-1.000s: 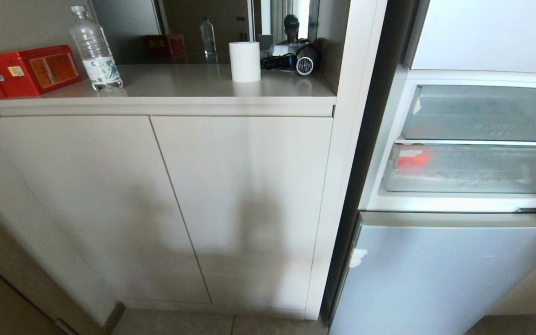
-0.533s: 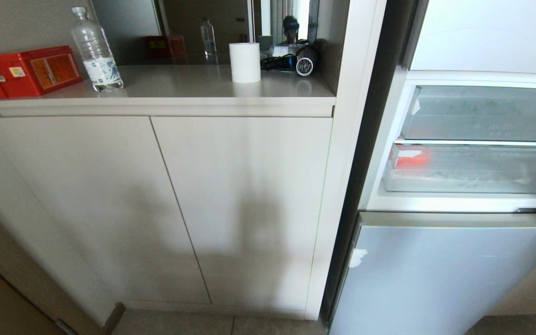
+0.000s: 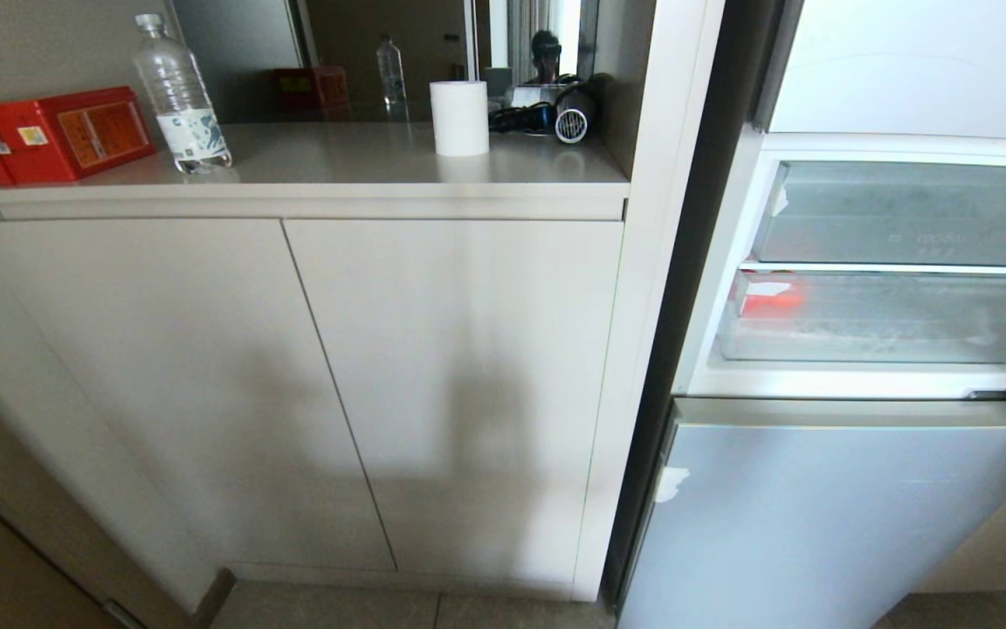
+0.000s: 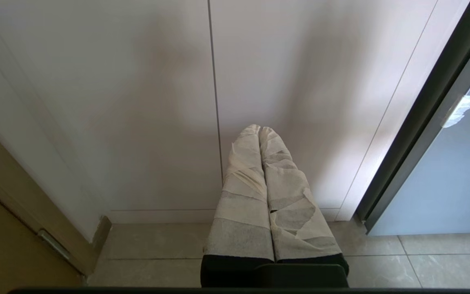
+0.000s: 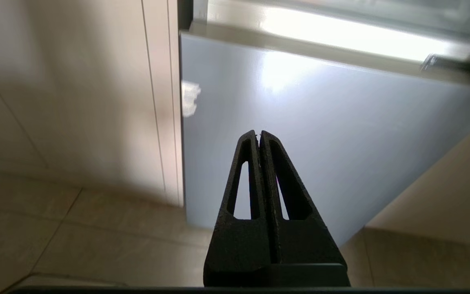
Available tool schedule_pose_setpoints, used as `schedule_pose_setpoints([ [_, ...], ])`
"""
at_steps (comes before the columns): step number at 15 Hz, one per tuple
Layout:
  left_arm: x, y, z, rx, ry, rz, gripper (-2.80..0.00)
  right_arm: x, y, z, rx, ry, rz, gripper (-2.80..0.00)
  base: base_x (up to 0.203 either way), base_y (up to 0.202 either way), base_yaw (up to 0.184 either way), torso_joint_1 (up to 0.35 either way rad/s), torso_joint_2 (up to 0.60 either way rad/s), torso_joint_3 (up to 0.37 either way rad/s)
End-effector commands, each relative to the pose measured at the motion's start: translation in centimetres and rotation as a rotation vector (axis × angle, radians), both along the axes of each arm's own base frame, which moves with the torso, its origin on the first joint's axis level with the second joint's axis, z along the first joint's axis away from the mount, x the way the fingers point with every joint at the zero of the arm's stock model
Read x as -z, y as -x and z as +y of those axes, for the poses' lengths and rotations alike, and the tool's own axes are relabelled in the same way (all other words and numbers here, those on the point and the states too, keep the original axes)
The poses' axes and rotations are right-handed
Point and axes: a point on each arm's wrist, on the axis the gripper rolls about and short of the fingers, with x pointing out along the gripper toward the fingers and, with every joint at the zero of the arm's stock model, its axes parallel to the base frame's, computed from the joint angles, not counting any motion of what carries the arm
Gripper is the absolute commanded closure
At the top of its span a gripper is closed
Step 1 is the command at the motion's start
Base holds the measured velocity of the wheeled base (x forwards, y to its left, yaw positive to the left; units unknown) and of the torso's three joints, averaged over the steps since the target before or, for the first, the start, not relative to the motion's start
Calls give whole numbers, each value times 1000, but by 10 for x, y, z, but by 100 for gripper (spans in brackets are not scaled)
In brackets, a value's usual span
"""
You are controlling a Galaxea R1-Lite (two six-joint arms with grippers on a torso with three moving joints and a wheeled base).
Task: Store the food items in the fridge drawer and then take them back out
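Black and bare, the right gripper (image 5: 258, 134) has its fingers pressed together with nothing between them, pointing at the pale blue lower fridge door (image 5: 320, 122) above the tiled floor (image 5: 55, 228). Its arm is out of the head view. The left gripper (image 4: 259, 130), its fingers wrapped in white tape, is likewise closed on nothing and points at the seam between two beige cabinet doors (image 4: 137, 102), with the fridge's edge off to one side.

Up in the open fridge compartment sits the fridge drawer (image 3: 887, 319), clear frosted plastic, pushed in below the clear bin (image 3: 913, 214) with faint lettering. One red food item (image 3: 772, 301) shows through the drawer's front at its left end, under a scrap of white tape; I cannot make out any other pieces.

On the bench (image 3: 337, 162) over the cabinets stand a red box (image 3: 53, 133), a water bottle (image 3: 178, 92), a white roll (image 3: 459, 116) and a hair dryer (image 3: 555, 115).
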Motion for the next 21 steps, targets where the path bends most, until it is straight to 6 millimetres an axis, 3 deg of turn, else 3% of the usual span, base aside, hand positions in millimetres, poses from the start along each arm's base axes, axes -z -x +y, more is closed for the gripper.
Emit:
schedule_pose_setpoints([
  [1,0,0,0,0,0,2,0,2,5,0,2,12,-66,0,0,0,0,0,0,0],
  [9,0,0,0,0,0,2,0,1,5,0,22,-72,-71,0,0,0,0,0,0,0],
  [21,0,0,0,0,0,2,0,1,5,0,32,-99,-73,0,-1,7,-166,2,2,2],
])
